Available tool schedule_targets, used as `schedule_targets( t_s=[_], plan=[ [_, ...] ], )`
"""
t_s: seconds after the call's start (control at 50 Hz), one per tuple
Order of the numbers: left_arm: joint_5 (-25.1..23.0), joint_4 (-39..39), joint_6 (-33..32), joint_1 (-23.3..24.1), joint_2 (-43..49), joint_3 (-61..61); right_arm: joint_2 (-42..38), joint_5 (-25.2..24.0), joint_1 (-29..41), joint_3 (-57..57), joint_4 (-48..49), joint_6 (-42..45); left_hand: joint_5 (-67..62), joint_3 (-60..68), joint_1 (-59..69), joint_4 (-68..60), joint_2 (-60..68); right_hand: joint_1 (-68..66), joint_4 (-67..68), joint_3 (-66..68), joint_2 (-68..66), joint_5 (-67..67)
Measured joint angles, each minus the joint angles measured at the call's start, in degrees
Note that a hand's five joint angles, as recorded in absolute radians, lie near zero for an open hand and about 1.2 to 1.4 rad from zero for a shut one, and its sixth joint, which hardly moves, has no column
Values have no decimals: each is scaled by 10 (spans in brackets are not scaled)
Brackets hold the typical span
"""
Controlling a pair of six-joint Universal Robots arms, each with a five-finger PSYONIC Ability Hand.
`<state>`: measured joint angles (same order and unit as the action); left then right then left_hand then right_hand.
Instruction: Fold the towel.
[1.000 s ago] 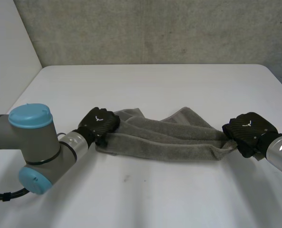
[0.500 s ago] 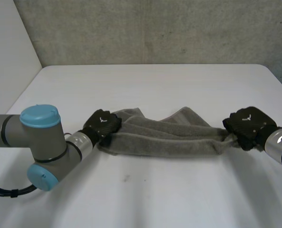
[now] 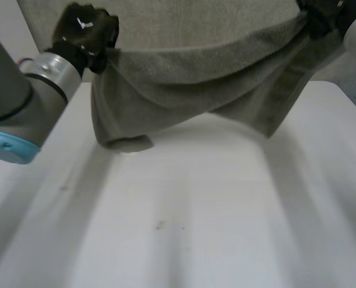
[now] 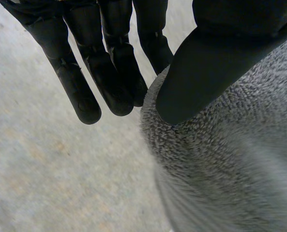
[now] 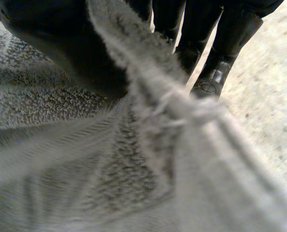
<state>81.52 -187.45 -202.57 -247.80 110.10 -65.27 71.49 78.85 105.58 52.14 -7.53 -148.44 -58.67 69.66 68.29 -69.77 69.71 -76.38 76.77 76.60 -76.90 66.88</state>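
The grey towel (image 3: 190, 84) hangs in the air, stretched between my two hands and sagging in the middle. Its lowest fold (image 3: 125, 141) reaches down near the white table (image 3: 196, 228). My left hand (image 3: 84, 30) holds the towel's left end. In the left wrist view its thumb (image 4: 216, 63) pinches the towel (image 4: 230, 164) against straight fingers (image 4: 109, 72). My right hand (image 3: 322, 13) holds the towel's right end. In the right wrist view a bunched edge of towel (image 5: 109, 169) runs between its thumb (image 5: 51, 38) and fingers (image 5: 220, 53).
A grey wall (image 3: 196, 24) rises behind the table's far edge. My left arm (image 3: 15, 102) reaches up along the table's left side. Small dark specks (image 3: 159, 225) mark the tabletop under the towel.
The left hand has closed on the towel's left end. Both hands have risen and lifted the towel off the table, so it now hangs between them.
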Motion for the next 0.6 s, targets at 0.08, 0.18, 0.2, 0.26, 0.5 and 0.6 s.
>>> schedule_targets(
  t_s=[0.08,0.18,0.2,0.26,0.5,0.6],
  plan=[
    [0,21,3,2,-59,-19,22,-5,-2,-26,-55,-10,0,0,0,0,0,0,0,0,0,0],
    [-1,38,3,-1,-129,-48,41,-9,-11,-58,-137,-9,0,0,0,0,0,0,0,0,0,0],
    [-1,40,3,-2,-137,-51,42,-10,-12,-62,-146,-8,0,0,0,0,0,0,0,0,0,0],
    [-2,52,1,-6,-168,-65,47,-12,-19,-79,-187,-5,0,0,0,0,0,0,0,0,0,0],
    [-7,107,1,-28,-192,-95,39,-55,-28,-95,-300,23,0,0,0,0,0,0,0,0,0,0],
    [-8,115,-1,-30,-150,-98,2,-76,-24,-90,-324,36,0,0,0,0,0,0,0,0,0,0]
  ],
)
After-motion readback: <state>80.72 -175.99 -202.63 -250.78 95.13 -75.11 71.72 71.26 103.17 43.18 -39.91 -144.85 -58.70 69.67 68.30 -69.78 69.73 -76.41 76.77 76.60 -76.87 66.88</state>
